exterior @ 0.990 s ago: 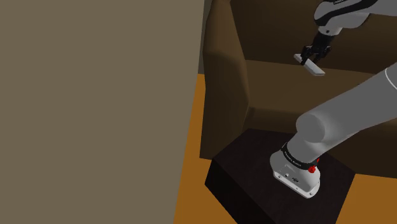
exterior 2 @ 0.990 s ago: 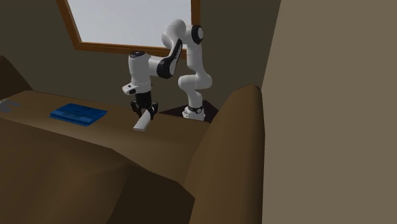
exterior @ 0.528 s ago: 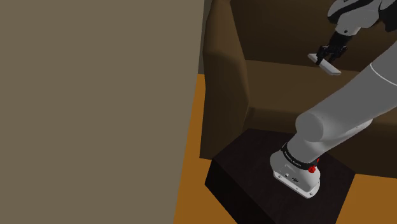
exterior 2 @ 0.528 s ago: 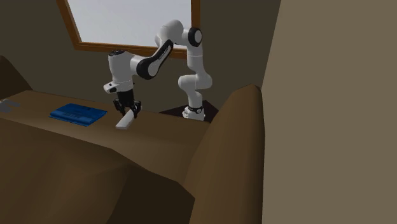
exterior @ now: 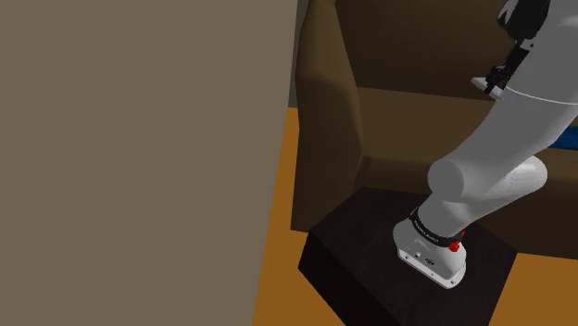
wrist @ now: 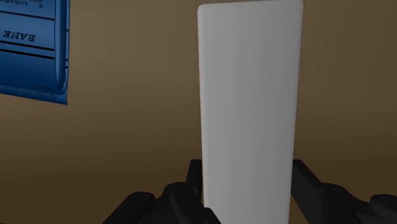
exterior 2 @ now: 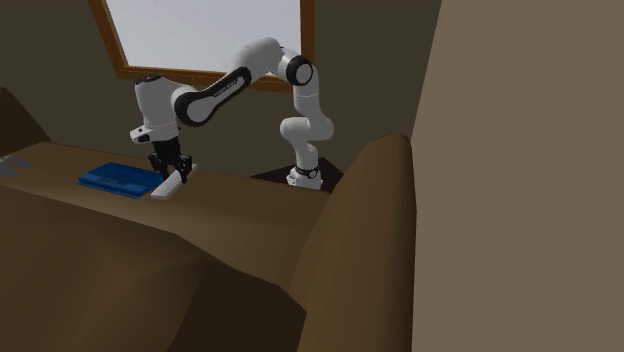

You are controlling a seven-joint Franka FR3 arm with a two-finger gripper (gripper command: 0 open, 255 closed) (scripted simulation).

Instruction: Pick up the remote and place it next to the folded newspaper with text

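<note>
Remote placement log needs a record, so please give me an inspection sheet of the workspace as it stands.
Surface: brown sofa seat.
Job's things: white remote, tilted low over the seat beside the blue newspaper, a gap between them; contact with the seat cannot be told.
Clutter: grey item at the second exterior view's left edge, too cut off to identify.
Grippers: tool shut on the remote.
Cables: nothing seen.
Surroundings: wood-framed window, tan wall, orange floor, dark stand.
</note>
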